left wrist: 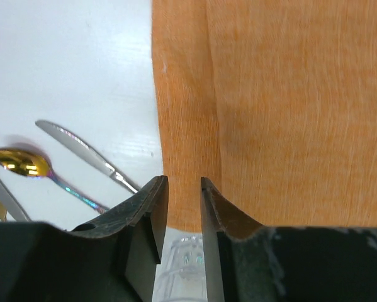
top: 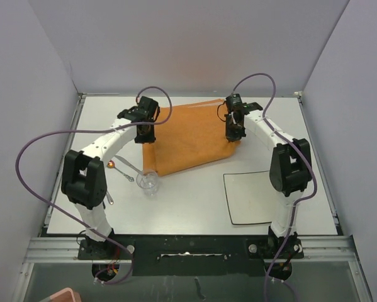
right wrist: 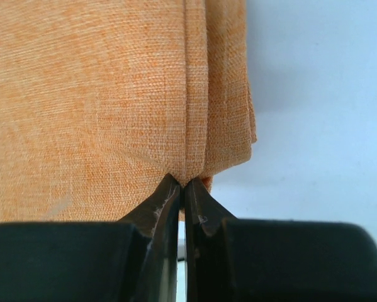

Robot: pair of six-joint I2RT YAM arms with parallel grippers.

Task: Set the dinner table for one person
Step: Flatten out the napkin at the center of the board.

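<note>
An orange cloth mat (top: 191,135) lies slightly askew on the middle of the white dinner table (top: 188,204). My right gripper (top: 233,133) is shut on the mat's right edge; the right wrist view shows the cloth (right wrist: 100,100) pinched into a fold between the jaws (right wrist: 183,184). My left gripper (top: 144,130) hovers over the mat's left edge. In the left wrist view its jaws (left wrist: 184,185) stand a narrow gap apart, with the flat mat (left wrist: 270,113) beyond them and nothing held.
A clear glass (top: 148,182) stands off the mat's near left corner and shows between the left jaws (left wrist: 185,264). A knife (left wrist: 87,154), a gold spoon (left wrist: 24,163) and other cutlery (top: 126,168) lie to the left. A square white plate (top: 257,198) sits front right.
</note>
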